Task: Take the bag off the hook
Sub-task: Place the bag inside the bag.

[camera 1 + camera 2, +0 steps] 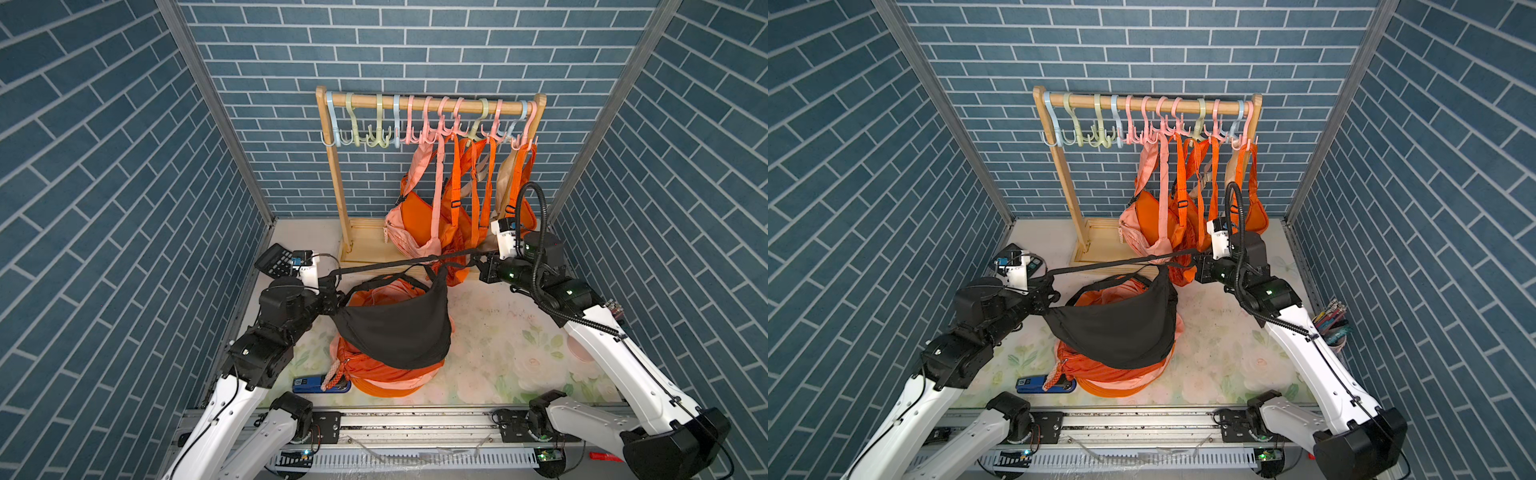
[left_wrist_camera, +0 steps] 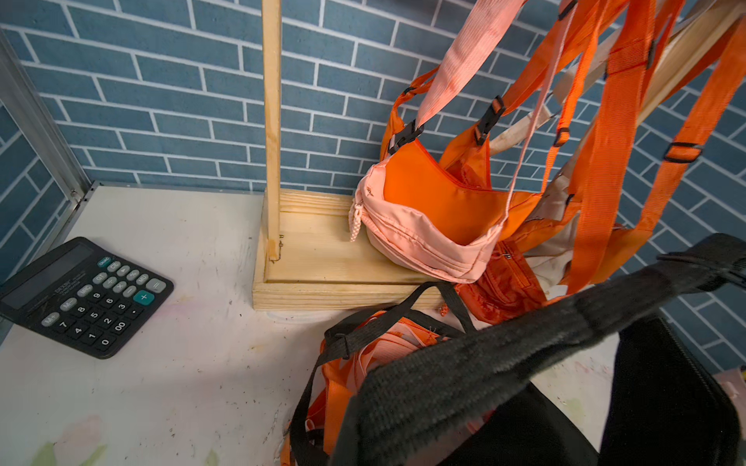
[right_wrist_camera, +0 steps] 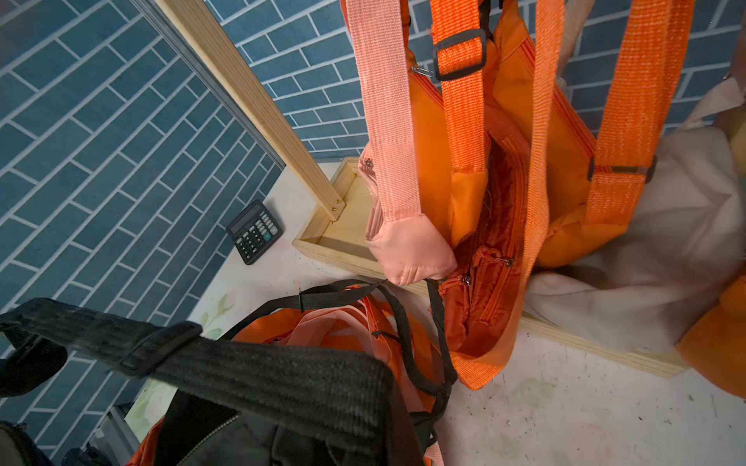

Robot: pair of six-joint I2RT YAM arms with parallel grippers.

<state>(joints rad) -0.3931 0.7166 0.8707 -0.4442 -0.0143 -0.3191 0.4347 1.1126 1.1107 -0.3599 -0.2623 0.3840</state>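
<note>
Left pincer (image 1: 332,289) and right pincer (image 1: 478,261): both clamped tight on the black webbing strap (image 1: 405,262), taut between them. Black crescent fabric bag (image 1: 395,328) hangs free of the wooden rack (image 1: 337,187), above the orange bag pile (image 1: 374,374) at worktop (image 1: 519,353) centre. Rack base close at 12 o'clock; open worktop toward 3 o'clock.

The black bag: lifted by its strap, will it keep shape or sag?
Probably floppy: the black bag sags as a pouch below its taut strap. Likely light: its cloth looks thin. It may swing or snag the orange bags beneath.
</note>
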